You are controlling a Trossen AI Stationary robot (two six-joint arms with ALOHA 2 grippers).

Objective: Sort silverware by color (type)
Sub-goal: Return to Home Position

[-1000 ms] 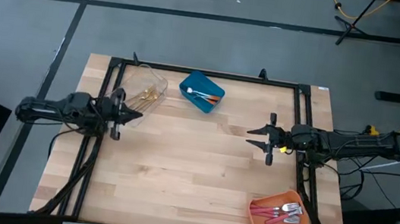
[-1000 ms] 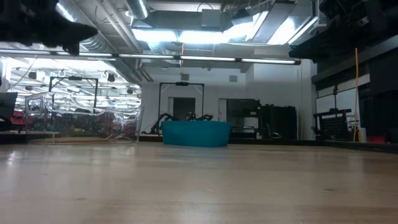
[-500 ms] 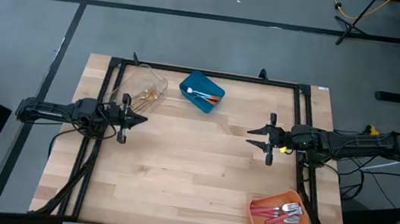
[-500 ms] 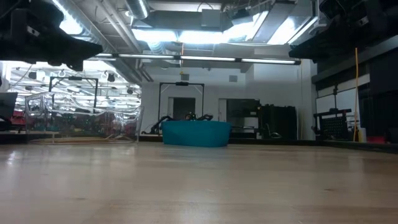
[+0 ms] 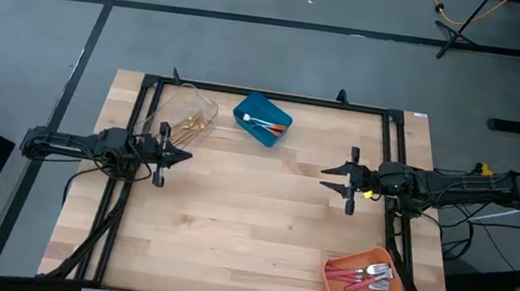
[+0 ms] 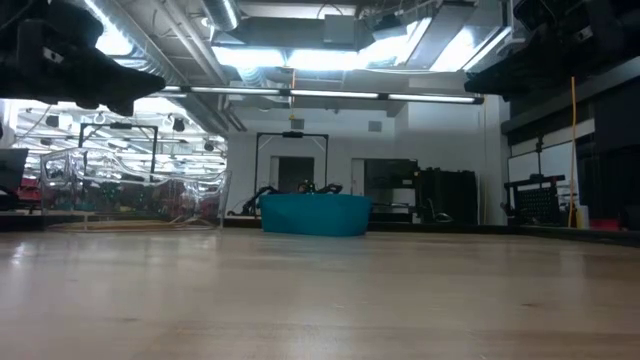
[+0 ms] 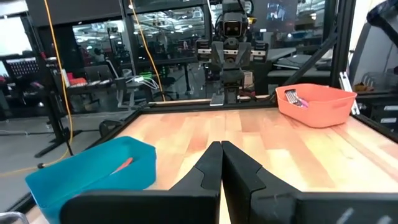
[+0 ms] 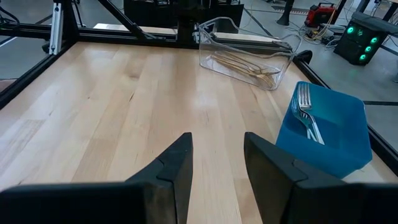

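orange-handled forks (image 5: 261, 123) lying in the blue bin (image 5: 268, 138) at the counter's (image 5: 250, 224) far edge; gold forks (image 5: 186, 127) in the clear bin (image 5: 207, 109) just left of it; pink-handled forks (image 5: 363, 275) in the orange bin (image 5: 334, 286), well apart, front right. left pincer (image 5: 183, 154) clenched and empty, front-left of the blue bin; right pincer (image 5: 328, 178) released, front-right of it.

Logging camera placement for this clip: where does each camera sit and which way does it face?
High view: overhead, straight down on the table; both arms show, left tool and right tool facing each other.
Low view: at tabletop height, level across the wood toward the blue bin; dark arm parts at the top corners.
Left wrist view: faces the right tool and orange bin; own fingers shut.
Right wrist view: faces the clear bin; own fingers apart.
Shared: the blue bin shows in all four.
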